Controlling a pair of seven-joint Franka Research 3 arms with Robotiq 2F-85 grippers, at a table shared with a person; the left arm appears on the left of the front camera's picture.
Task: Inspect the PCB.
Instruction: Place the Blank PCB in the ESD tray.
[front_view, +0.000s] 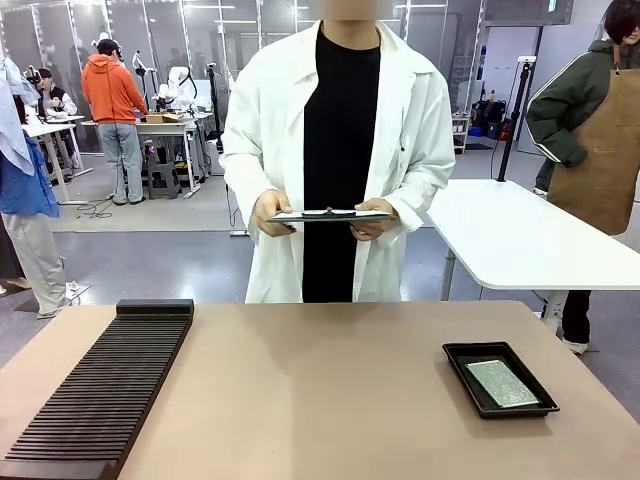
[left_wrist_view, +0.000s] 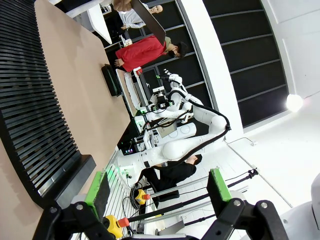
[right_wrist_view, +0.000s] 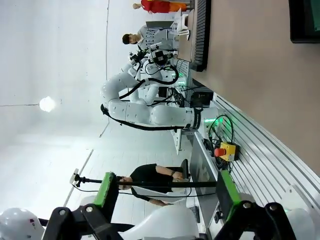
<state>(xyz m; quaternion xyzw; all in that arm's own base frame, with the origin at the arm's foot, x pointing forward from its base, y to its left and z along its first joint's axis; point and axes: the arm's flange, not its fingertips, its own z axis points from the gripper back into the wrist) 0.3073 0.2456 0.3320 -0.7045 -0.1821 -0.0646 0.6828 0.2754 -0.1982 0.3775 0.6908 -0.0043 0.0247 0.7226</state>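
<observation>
One PCB (front_view: 503, 383) is counted, lying flat, pale speckled face up, inside one shallow black tray (front_view: 460, 358) on the robot's right part of the table (front_view: 320, 380). The board sits slightly toward the tray's near right corner and is well apart from both grippers. The tray's corner is also seen at the upper right edge of the right wrist view (right_wrist_view: 305, 20), and as a small dark shape far across the table in the left wrist view (left_wrist_view: 111, 80).

One long black slotted rack (front_view: 105, 385) is noted on the robot's left part of the table, running from the near edge toward the far side; it is seen close up in the left wrist view (left_wrist_view: 35, 105).

One person in a white coat (front_view: 335, 150) is seen standing at the far side, with one dark clipboard (front_view: 330, 215) held level in both hands.

Left gripper (left_wrist_view: 157, 192): the jaws are seen spread wide, green pads (left_wrist_view: 98, 187) well apart, nothing between them and nothing touched; it hangs off the table's edge beside the rack's end.

Right gripper (right_wrist_view: 165, 192): the jaws are likewise spread wide, pads (right_wrist_view: 107, 189) well apart, nothing held or touched; the table edge lies to the right of it.
</observation>
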